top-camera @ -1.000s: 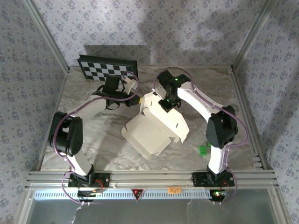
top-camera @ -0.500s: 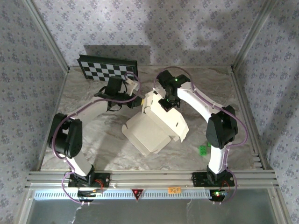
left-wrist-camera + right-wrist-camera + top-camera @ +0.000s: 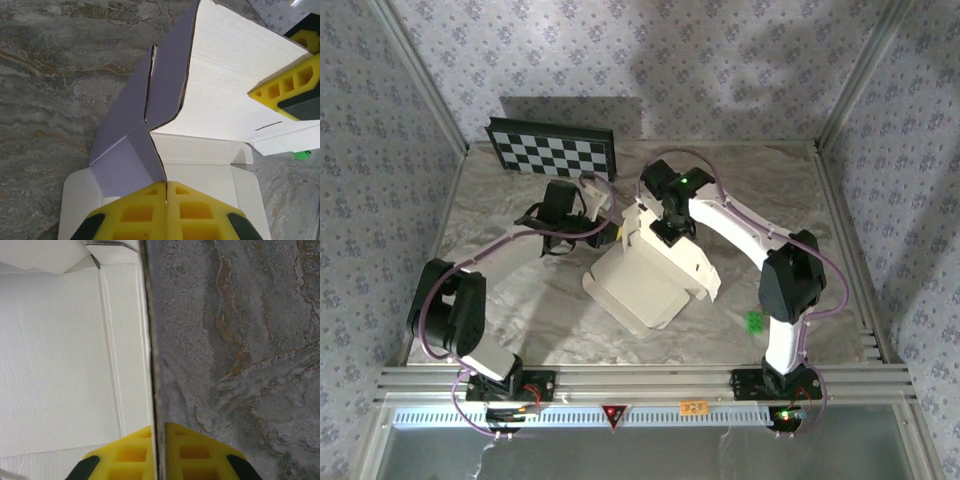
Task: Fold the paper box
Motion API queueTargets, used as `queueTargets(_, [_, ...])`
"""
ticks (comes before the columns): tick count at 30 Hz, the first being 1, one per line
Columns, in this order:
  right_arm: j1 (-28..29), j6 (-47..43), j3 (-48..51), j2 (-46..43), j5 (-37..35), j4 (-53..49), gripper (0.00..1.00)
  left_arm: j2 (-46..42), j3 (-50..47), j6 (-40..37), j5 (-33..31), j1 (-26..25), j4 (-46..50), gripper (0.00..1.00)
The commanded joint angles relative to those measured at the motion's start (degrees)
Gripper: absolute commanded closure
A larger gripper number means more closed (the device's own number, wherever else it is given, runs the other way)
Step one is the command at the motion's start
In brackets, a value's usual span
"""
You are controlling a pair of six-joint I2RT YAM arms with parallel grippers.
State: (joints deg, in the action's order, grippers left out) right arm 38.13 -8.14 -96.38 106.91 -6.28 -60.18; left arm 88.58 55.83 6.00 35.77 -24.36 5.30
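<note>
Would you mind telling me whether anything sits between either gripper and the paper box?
Nothing visible does: the left gripper pinches a flap of the paper box, and the right gripper pinches another panel.

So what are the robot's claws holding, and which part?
Both are shut on the paper box. The left claw pinches the edge of a folded-up side flap, and the right claw pinches the edge of the big raised panel.

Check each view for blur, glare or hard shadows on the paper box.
Top external: soft even light, paper box sharp, broad shadow on the wall behind the checkerboard panel. Left wrist: the box's shaded flap reads lavender, lit panels white, no glare. Right wrist: table veining crisp, white panel bright yet its creases show.
</note>
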Motion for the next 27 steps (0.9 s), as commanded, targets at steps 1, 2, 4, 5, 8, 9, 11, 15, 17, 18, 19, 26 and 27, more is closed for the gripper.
queueTargets(1, [0.32, 2.83, 2.13, -0.12, -3.03, -1.46, 1.00, -1.49, -1.84, 1.51, 1.14, -1.29, 0.99, 1.00])
queueTargets(2, [0.45, 2.90, 2.44, -0.10, -3.11, -1.45, 1.00, -1.46, -2.10, 1.63, 0.99, -1.40, 0.86, 1.00])
queueTargets(4, [0.83, 3.05, 2.98, -0.08, -3.31, -1.52, 1.00, -1.27, -2.72, 2.35, 1.30, -1.45, 0.68, 1.00])
queueTargets(5, [0.87, 3.14, 3.19, -0.10, -3.29, -1.68, 1.00, -1.42, -2.90, 2.94, 1.81, -1.44, 0.40, 1.00])
queueTargets(8, [1.02, 3.28, 3.63, -0.13, -3.01, -1.57, 1.00, -2.51, -3.59, 6.30, 3.16, -1.46, -2.92, 1.00])
queueTargets(9, [0.98, 3.22, 3.70, -0.13, -2.90, -1.52, 1.00, -2.81, -3.46, 7.34, 3.55, -1.50, -3.92, 1.00])
queueTargets(11, [0.95, 3.25, 3.71, -0.13, -2.53, -1.52, 1.00, -3.14, -2.78, 8.30, 3.79, -1.80, -4.50, 1.00])
queueTargets(15, [0.74, 3.25, 3.52, 0.14, -2.33, -1.33, 1.00, -3.11, -1.30, 8.85, 4.90, -2.36, -4.07, 1.00])
queueTargets(17, [0.76, 3.22, 3.41, 0.31, -2.24, -1.37, 1.00, -3.12, -1.08, 8.73, 5.14, -2.74, -3.66, 1.00])
queueTargets(18, [0.64, 3.22, 3.39, 0.36, -2.24, -1.34, 1.00, -3.07, -1.16, 8.60, 5.10, -2.95, -3.34, 1.00])
queueTargets(19, [0.69, 3.30, 3.39, 0.43, -2.29, -1.38, 1.00, -2.99, -1.40, 8.44, 5.04, -3.13, -2.96, 1.00])
queueTargets(26, [1.06, 3.87, 3.85, 0.67, -3.03, -0.99, 1.00, -3.31, -5.26, 7.25, 1.95, -3.82, -0.64, 1.00])
queueTargets(27, [1.31, 3.86, 3.91, 0.75, -3.25, -0.99, 1.00, -3.42, -5.68, 6.97, 1.17, -3.81, -0.03, 1.00])
